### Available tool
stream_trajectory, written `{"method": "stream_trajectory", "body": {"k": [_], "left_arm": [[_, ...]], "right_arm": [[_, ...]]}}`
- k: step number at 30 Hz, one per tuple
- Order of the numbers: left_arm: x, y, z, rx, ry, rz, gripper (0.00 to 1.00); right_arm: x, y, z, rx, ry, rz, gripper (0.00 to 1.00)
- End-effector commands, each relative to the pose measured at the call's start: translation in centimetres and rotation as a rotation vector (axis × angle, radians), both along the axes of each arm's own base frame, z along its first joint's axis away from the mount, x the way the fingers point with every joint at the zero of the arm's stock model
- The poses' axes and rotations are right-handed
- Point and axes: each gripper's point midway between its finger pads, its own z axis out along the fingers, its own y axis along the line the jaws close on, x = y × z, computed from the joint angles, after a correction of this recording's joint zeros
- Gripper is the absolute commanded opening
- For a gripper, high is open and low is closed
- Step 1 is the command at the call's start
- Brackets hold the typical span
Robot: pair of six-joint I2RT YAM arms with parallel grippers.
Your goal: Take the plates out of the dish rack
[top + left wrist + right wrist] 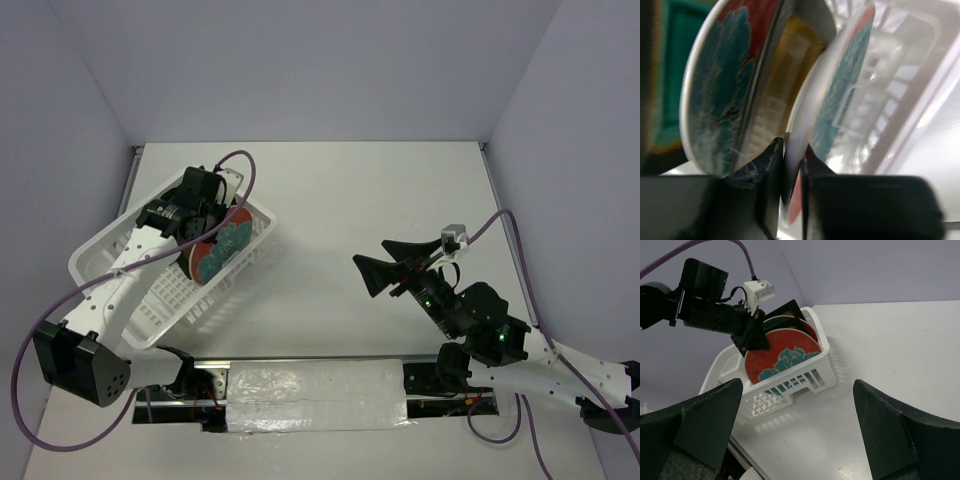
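Note:
The white dish rack (98, 254) sits at the left of the table. Several plates stand upright in it. My left gripper (192, 247) is shut on the rim of the nearest round red plate with teal pattern (222, 250). In the left wrist view the gripper (792, 155) pinches that plate (840, 85). Beside it stand the mustard-yellow square plate (785, 65), a second round red and teal plate (720, 90) and the teal-green square plate (675, 60). My right gripper (370, 252) is open and empty over the table's middle, apart from the rack (805, 377).
A white padded strip (315, 395) lies along the near edge between the arm bases. Grey walls close the table at the back and sides. The rack's lattice wall (890, 100) is close to the held plate's right.

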Motion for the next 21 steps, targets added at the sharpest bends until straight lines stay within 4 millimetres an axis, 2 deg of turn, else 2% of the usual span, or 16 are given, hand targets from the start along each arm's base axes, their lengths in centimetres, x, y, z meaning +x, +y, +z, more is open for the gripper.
{"method": "stream_trajectory", "body": {"k": [1,2,5,6,14,21], "left_arm": [[-0.1,-0.2,1.3,-0.048,-0.052,0.027,0.21],[0.1,-0.1,1.6,-0.042,-0.065,0.034,0.12],[0.4,0.2,3.0,-0.034,-0.091,0.048,0.00],[0.3,0.3,2.8,-0.028,-0.084,0.051,0.00],[0.9,0.6,6.7,-0.040,-0.148,0.089,0.00],[1.5,1.3,11.5,-0.003,-0.250,0.069,0.00]], "right_arm": [[0.1,0.0,1.2,0.018,-0.021,-0.002,0.98],[0.0,0.1,1.1,0.017,-0.021,-0.001,0.98],[0.0,0.0,1.2,0.020,-0.022,0.001,0.98],[0.0,0.0,1.2,0.020,-0.022,-0.001,0.98],[0.2,0.0,1.0,0.012,-0.020,-0.010,0.98],[0.3,0.4,0.9,-0.005,-0.014,-0.007,0.98]]}}
